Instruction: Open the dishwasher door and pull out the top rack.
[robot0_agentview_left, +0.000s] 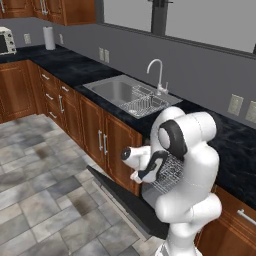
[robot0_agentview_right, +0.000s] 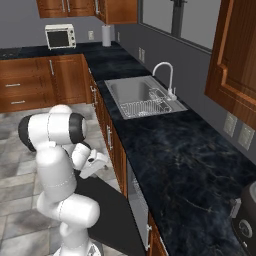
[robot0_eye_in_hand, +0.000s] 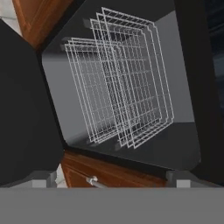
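The dishwasher door (robot0_agentview_left: 122, 197) (robot0_agentview_right: 107, 212) hangs folded down over the floor, a flat black panel; in the hand view it is the dark slab (robot0_eye_in_hand: 22, 109) at the left. My gripper (robot0_agentview_left: 143, 175) (robot0_agentview_right: 102, 161) (robot0_eye_in_hand: 111, 180) hovers above the lowered door, facing the open cavity. Its fingertips (robot0_eye_in_hand: 42, 180) stand far apart at the bottom corners, open and holding nothing. The hand view is rolled, with the counter side to the right. Inside, the top rack (robot0_eye_in_hand: 131, 87) (robot0_agentview_left: 171, 172) is a thin wire grid set back in the cavity, a second wire rack (robot0_eye_in_hand: 83, 96) beside it.
Brown cabinet doors (robot0_agentview_left: 100, 135) flank the dishwasher under a black counter (robot0_agentview_right: 165, 155). A steel sink (robot0_agentview_left: 117, 90) with faucet (robot0_agentview_left: 159, 75) and small dish rack (robot0_agentview_left: 142, 105) lies to the left. Tiled floor (robot0_agentview_left: 35, 190) spreads open in front.
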